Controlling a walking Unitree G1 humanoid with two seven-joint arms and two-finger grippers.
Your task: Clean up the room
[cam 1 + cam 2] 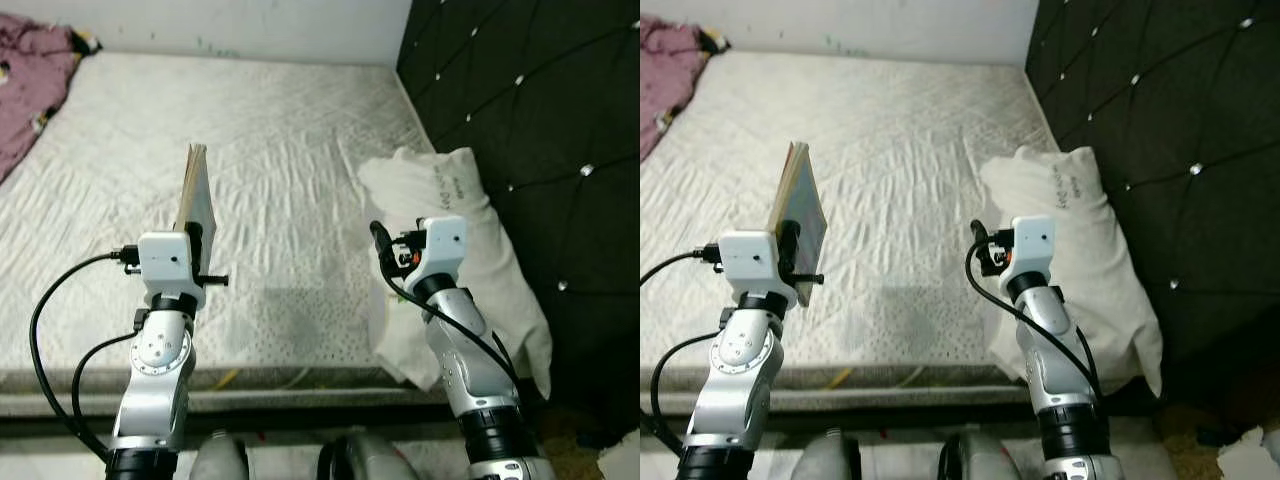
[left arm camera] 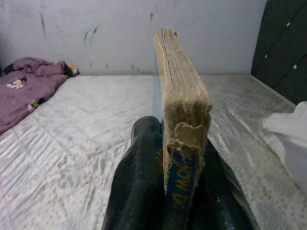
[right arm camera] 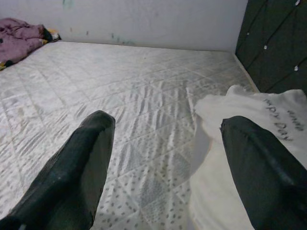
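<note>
Left wrist view: left end effector (image 2: 180, 158) clamps an upright book (image 2: 180, 91) above the bed (image 1: 280, 130); right end effector (image 3: 168, 158) open near the pillow (image 1: 470, 230).

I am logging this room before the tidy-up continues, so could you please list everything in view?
mattress: one, pale grey quilted, bare, across the middle of the scene
pillow: one, white with dark writing, at the mattress's right edge by the headboard
headboard: one, black tufted with studs, on the right
blanket: one, purple, crumpled at the far left corner
wall: white, behind the mattress
book: one, worn tan pages, held upright above the mattress
left claw: black, shut on the book
right claw: black, open, above the mattress beside the pillow
</note>
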